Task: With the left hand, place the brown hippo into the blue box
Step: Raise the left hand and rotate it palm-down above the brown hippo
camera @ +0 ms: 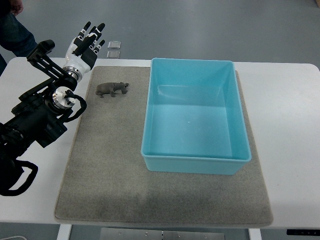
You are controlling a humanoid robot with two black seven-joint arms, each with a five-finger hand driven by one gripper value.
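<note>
Grey floor behind, white table (290, 100) in the foreground, a grey mat (115, 175) covering most of its middle. Blue box (195, 160) sits on the right half of the mat, long side running away from the camera, open top, inside bare. Hippo (112, 89) stands on the mat just left of the box's far-left corner, apart from it, head pointing toward the box. It is brown-grey, small, upright on its legs.

Left hand (86, 44) is up at the far-left corner of the mat, partly over the table edge, fingers (94, 36) extended and spread, pointing away from the camera, holding nothing. It is near the hippo but not touching, up and to the left of it. The black left arm (40, 115) runs from the lower-left picture edge diagonally to the wrist, with cables looped along it.

Two small square tiles (114, 49) lie on the floor beyond the table's far edge, near the fingertips. A person's dark trouser leg (15, 32) shows in the top-left corner.
</note>
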